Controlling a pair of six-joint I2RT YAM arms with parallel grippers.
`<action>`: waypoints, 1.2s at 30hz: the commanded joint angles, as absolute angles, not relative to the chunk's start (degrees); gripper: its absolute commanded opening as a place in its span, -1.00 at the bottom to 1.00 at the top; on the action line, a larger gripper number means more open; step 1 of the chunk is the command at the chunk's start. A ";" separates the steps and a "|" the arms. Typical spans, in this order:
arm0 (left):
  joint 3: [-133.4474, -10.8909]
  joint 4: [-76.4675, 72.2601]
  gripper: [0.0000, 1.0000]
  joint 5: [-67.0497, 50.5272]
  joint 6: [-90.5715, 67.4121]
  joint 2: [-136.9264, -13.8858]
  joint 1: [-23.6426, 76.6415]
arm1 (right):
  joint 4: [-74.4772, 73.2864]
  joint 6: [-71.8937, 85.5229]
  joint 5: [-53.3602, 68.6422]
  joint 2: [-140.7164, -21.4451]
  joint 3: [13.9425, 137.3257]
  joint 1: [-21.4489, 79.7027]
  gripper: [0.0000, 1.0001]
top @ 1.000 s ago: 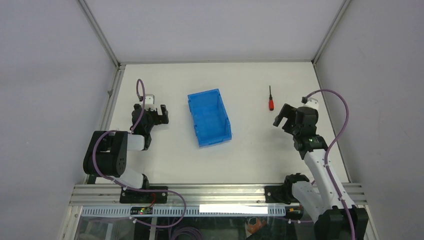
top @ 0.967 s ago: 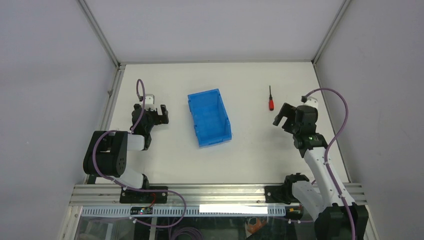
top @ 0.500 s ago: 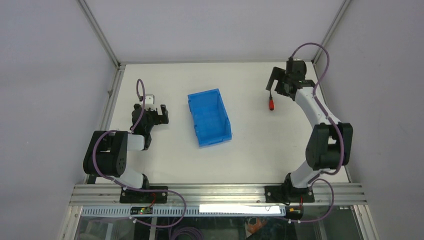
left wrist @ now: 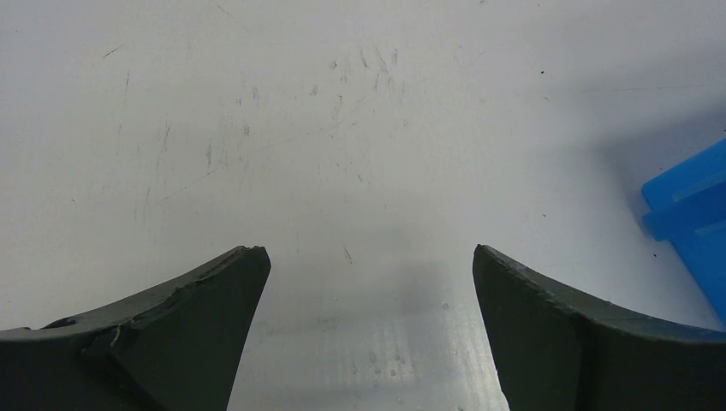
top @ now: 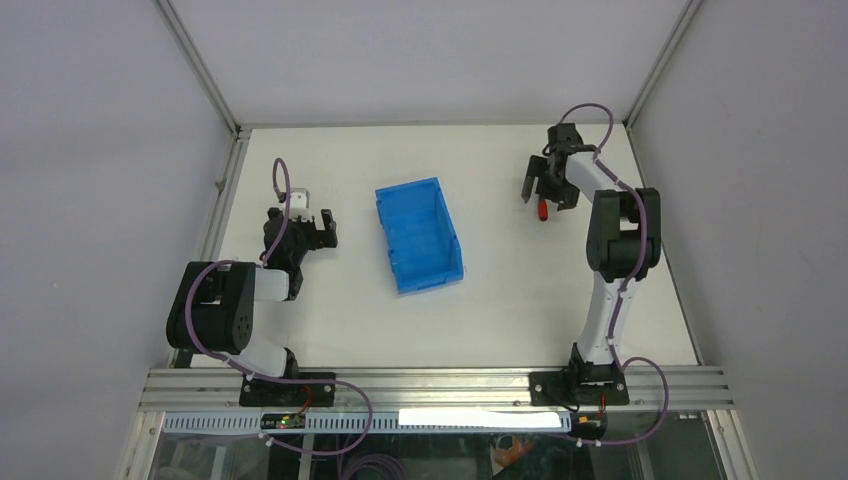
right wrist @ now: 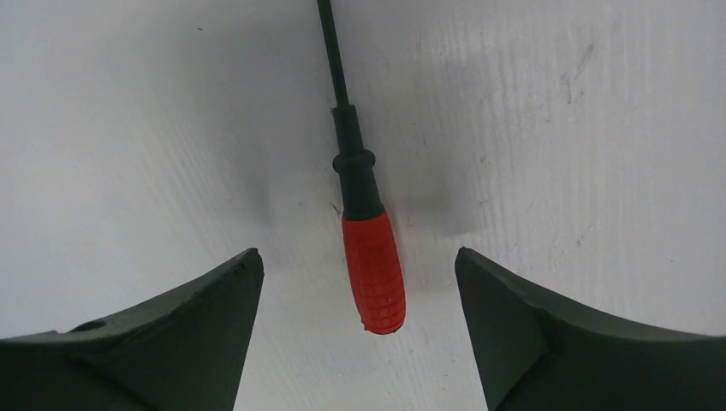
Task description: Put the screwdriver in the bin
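The right pincer (right wrist: 358,257) hangs wide open and empty over the screwdriver (right wrist: 373,272). The tool lies flat on the worktop (top: 500,300) at the far right, well apart from the bin (top: 418,235), with its red handle between the fingers. The handle is round and slightly askew, so a close set too high could pinch only its crown and let it roll or squirt out, while one set too low could jam the fingertips on the worktop. The left pincer (left wrist: 368,251) is likewise open and empty, left of the bin.

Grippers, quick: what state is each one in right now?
Left gripper: open, holding nothing.
Right gripper: open, straddling the screwdriver, not gripping it.
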State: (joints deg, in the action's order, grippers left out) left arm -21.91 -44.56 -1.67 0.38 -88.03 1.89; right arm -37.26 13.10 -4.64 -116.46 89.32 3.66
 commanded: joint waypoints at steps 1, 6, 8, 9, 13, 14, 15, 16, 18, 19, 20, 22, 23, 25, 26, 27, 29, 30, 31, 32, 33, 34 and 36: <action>-21.88 -46.14 0.98 -1.95 -0.68 -86.40 2.15 | -39.44 12.75 -4.44 -119.21 92.43 3.62 0.66; -21.91 -46.14 0.98 -1.97 -0.70 -86.40 2.15 | -40.22 12.93 -4.67 -122.51 93.45 3.61 0.18; -21.89 -46.19 0.98 -2.06 -0.70 -86.36 2.20 | -40.64 13.04 -5.23 -122.96 93.83 3.64 -0.20; -21.88 -46.15 0.98 -2.07 -0.69 -86.33 2.15 | -40.75 13.04 -5.47 -122.77 93.93 3.62 -0.38; -21.88 -46.19 0.98 -2.09 -0.68 -86.34 2.14 | -42.02 12.45 -6.73 -119.89 94.80 3.64 -0.83; -21.88 -46.15 0.98 -2.06 -0.68 -86.38 2.19 | -42.35 12.29 -6.76 -118.51 94.83 3.67 -0.85; -21.88 -46.14 0.98 -2.03 -0.70 -86.38 2.20 | -42.69 12.18 -6.73 -117.04 94.64 3.67 -0.85; -21.90 -46.14 0.98 -2.00 -0.70 -86.32 2.20 | -43.02 12.19 -6.59 -114.73 94.24 3.67 -0.86; -21.89 -46.14 0.98 -1.98 -0.66 -86.38 2.19 | -43.47 12.66 -5.92 -111.16 93.34 3.75 -0.86; -21.89 -46.14 0.98 -1.95 -0.68 -86.37 2.20 | -43.60 12.70 -5.32 -109.28 92.77 3.84 -0.86; -21.88 -46.14 0.98 -2.02 -0.68 -86.39 2.19 | -43.66 12.87 -4.94 -107.53 92.20 4.17 -0.86; -21.88 -46.14 0.98 -2.04 -0.66 -86.37 2.19 | -44.04 13.04 -4.76 -103.85 91.41 5.11 -0.86; -21.88 -46.15 0.98 -2.08 -0.71 -86.39 2.17 | -44.24 13.12 -4.91 -102.15 91.13 5.81 -0.86; -21.88 -46.14 0.98 -2.04 -0.70 -86.39 2.20 | -44.82 13.12 -4.88 -99.13 91.18 7.86 -0.86; -21.88 -46.14 0.98 -2.04 -0.70 -86.40 2.20 | -45.00 13.10 -4.37 -97.65 91.25 9.13 -0.86; -21.88 -46.14 0.98 -2.05 -0.70 -86.40 2.19 | -45.01 13.02 -3.46 -96.31 91.31 10.77 -0.86; -21.88 -46.14 0.98 -2.03 -0.69 -86.39 2.19 | -44.92 13.04 -4.45 -93.75 91.51 14.80 -0.86; -21.88 -46.14 0.98 -2.04 -0.70 -86.40 2.13 | -44.79 13.11 -5.08 -92.45 91.76 17.84 -0.86; -21.88 -46.14 0.98 -1.99 -0.70 -86.40 2.19 | -44.70 12.98 -5.56 -91.64 92.14 19.31 -0.86; -21.88 -46.14 0.98 -1.97 -0.68 -86.40 2.19 | -44.58 13.03 -6.06 -90.87 92.56 22.53 -0.86; -21.88 -46.14 0.98 -2.04 -0.66 -86.40 2.19 | -44.38 13.09 -6.59 -90.27 93.01 24.93 -0.86; -21.88 -46.14 0.98 -2.06 -0.69 -86.37 2.20 | -44.04 13.02 -7.17 -89.74 93.40 27.28 -0.86; -21.88 -46.14 0.98 -2.02 -0.67 -86.35 2.18 | -43.47 12.69 -7.65 -89.19 94.20 31.83 -0.86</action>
State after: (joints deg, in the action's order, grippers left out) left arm -21.91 -44.56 -1.67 0.38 -88.03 1.89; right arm -44.36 12.99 -6.15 -92.07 91.05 25.12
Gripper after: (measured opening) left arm 0.992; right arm 0.210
